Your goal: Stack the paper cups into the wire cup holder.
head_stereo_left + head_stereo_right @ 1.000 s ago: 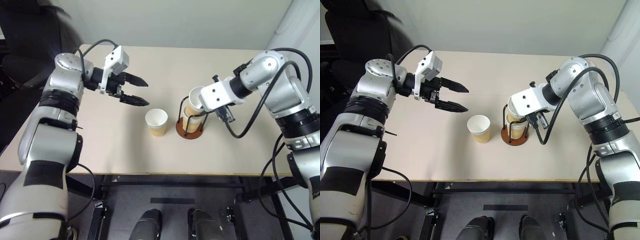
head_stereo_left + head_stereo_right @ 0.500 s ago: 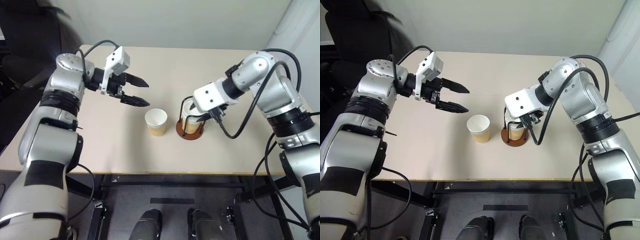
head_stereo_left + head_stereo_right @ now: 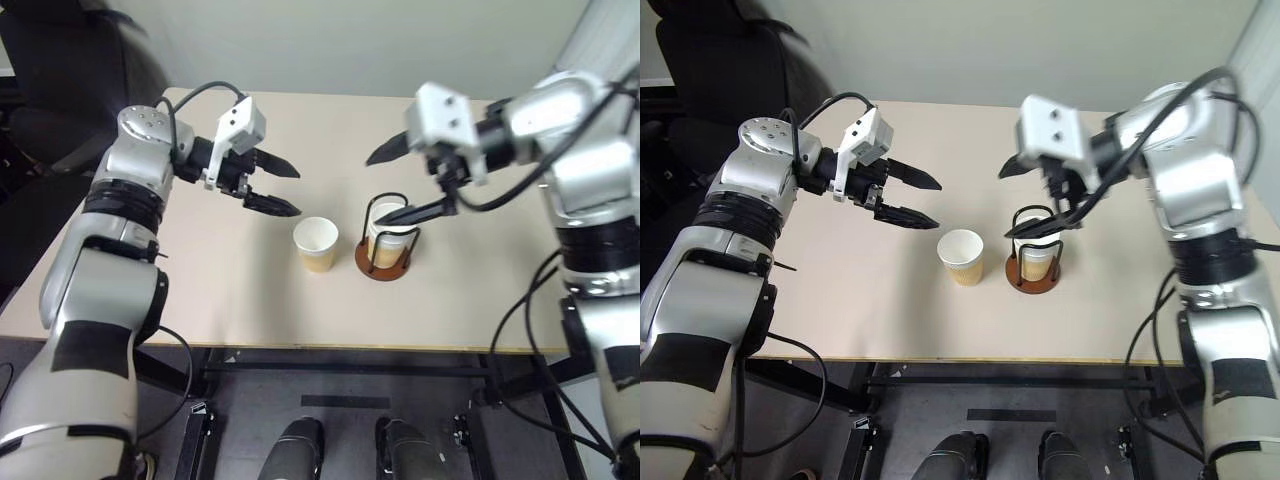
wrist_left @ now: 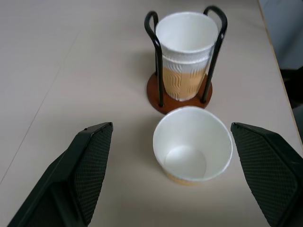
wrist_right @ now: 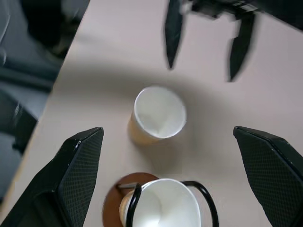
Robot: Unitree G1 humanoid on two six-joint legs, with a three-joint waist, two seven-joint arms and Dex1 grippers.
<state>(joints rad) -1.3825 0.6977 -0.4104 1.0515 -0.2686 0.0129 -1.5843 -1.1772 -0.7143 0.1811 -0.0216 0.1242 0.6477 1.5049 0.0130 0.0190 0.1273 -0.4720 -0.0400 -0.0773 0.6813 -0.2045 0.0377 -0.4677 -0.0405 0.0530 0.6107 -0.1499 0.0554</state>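
The wire cup holder (image 3: 383, 264) stands upright on the table right of centre, and two nested paper cups (image 3: 391, 232) sit inside its black loops. A third paper cup (image 3: 316, 245) stands upright just to its left, open end up. My right gripper (image 3: 377, 190) hangs open above the holder, clear of the cups and holding nothing. Further left, my left gripper (image 3: 297, 192) is open and empty, pointing at the loose cup from above and behind. The left wrist view shows the loose cup (image 4: 192, 144) between my fingers, with the holder (image 4: 154, 47) just beyond.
The beige table (image 3: 200, 280) has bare surface to the left, the right and the back of the cups. Its front edge runs some way below the cups. A black chair (image 3: 60, 80) stands off the far left corner.
My right gripper has opened, let its cup drop into the holder onto the other one, and lifted up and away while turning. The left arm has stayed put.
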